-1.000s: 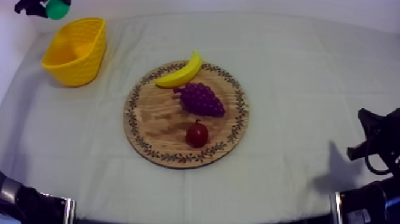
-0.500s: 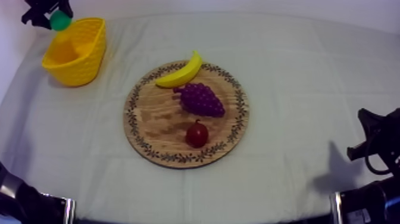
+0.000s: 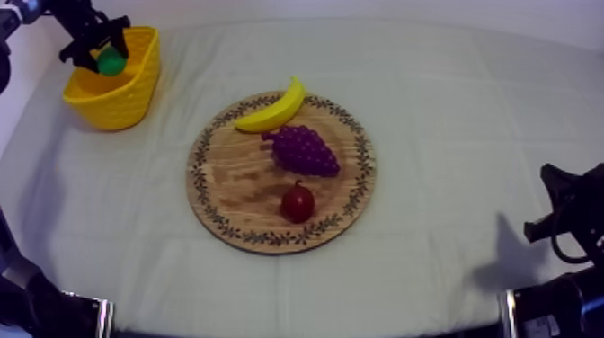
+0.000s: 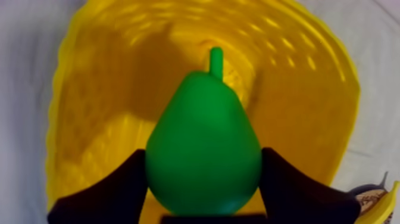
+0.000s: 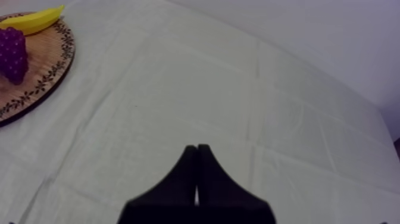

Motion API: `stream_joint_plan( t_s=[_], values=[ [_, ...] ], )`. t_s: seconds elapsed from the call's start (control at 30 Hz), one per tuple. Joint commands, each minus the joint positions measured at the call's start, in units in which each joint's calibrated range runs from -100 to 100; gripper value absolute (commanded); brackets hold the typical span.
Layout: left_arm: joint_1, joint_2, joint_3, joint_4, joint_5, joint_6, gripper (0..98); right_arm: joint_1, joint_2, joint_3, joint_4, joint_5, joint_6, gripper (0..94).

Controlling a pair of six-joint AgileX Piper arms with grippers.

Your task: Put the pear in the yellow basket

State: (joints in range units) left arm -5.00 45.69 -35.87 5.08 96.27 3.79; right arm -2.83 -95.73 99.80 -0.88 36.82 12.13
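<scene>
Right end effector [image 5: 197, 152] first, since it's nearest: it's parked low at the right edge of the bench [image 3: 449, 108], both black fingers pressed together into a thin wedge with nothing in them. It's just sitting over bare cloth, with the edge of the board off to one side of it.

Moving further in, the round wooden board [image 3: 225, 180] with the patterned rim sits about mid-bench. Closest thing on it is the small red fruit [image 3: 297, 202], near the front edge. Behind that is the bunch of grapes [image 3: 306, 150], roughly in the middle of the board. Then the banana [image 3: 272, 110] lies across the far rim, one end poking out past the edge.

Far back at the left corner is the yellow basket [image 3: 135, 90], well apart from the board. That's where the action is. The left end effector [image 4: 203, 161] is right over the basket's opening, fingers [image 4: 113, 190] clamped on either side of the green pear [image 4: 205, 137] around its fat lower half. The pear is side-on to the wrist camera, stem pointing to the top of its picture, with the basket's inside straight behind it. So the pear is off the board, gripped above the basket, not dropped in yet. Can't really tell how far below the rim it sits.
</scene>
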Motion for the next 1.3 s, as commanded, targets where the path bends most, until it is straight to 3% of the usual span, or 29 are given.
stream_joint_plan(
  t_s=[0.0,0.23,0.43,0.57,1.27],
  values=[
    [-0.04,1.08,-0.44,0.02,-0.04,-0.03,61.2,-0.01,-0.03,-0.02,-0.02,-0.04,0.01,0.2],
    [-0.23,2.31,-0.99,0.08,-0.17,0.06,64.5,-0.01,-0.03,-0.02,-0.02,-0.04,0.01,0.2],
    [-0.47,2.34,-0.07,0.40,-0.23,-0.08,86.2,-0.01,-0.03,-0.02,-0.02,-0.04,0.01,0.2],
    [-0.52,1.85,0.71,0.59,-0.29,-0.23,93.3,-0.01,-0.03,-0.02,-0.02,-0.04,0.01,0.2],
    [-0.33,-17.26,15.79,1.11,-0.48,-0.39,95.6,-0.01,-0.03,-0.02,-0.02,-0.04,0.01,0.2]
  ],
)
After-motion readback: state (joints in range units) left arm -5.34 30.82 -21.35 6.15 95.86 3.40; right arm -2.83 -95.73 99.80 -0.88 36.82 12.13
